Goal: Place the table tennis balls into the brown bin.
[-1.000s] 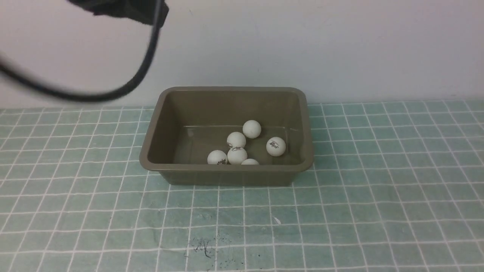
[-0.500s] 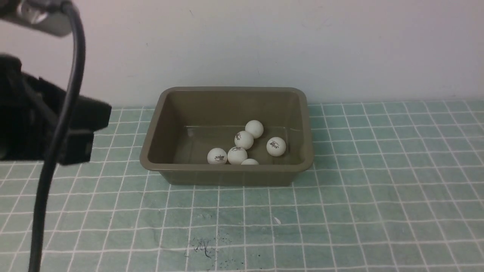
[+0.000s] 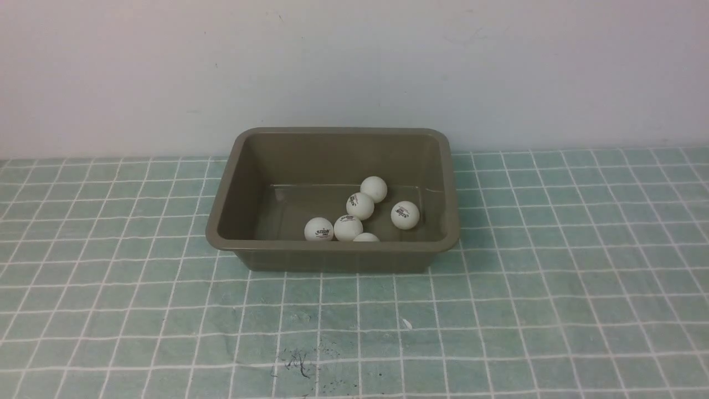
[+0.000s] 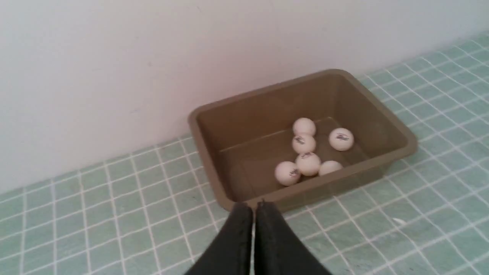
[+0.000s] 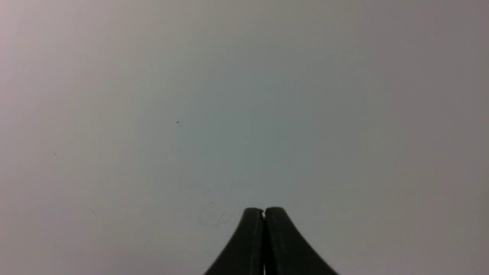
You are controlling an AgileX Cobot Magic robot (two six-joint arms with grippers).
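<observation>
The brown bin (image 3: 332, 252) stands on the checked green cloth by the wall, and its rim (image 4: 214, 164) also shows in the left wrist view. Several white table tennis balls (image 3: 360, 206) lie on its floor, clustered toward the near right; the same cluster of balls (image 4: 308, 163) shows in the left wrist view. My left gripper (image 4: 254, 206) is shut and empty, held back from the bin's near left corner. My right gripper (image 5: 264, 210) is shut, empty, and faces only a bare wall. Neither arm appears in the front view.
The green checked cloth (image 3: 498, 310) covers the table around the bin. A small white scrap (image 3: 406, 323) and dark scribble marks (image 3: 299, 363) lie in front of the bin. A pale wall (image 3: 354, 66) rises just behind it.
The left arm and its cable swept down the left side and left the front view. Inside the bin, two balls rolled slightly right and settled.
</observation>
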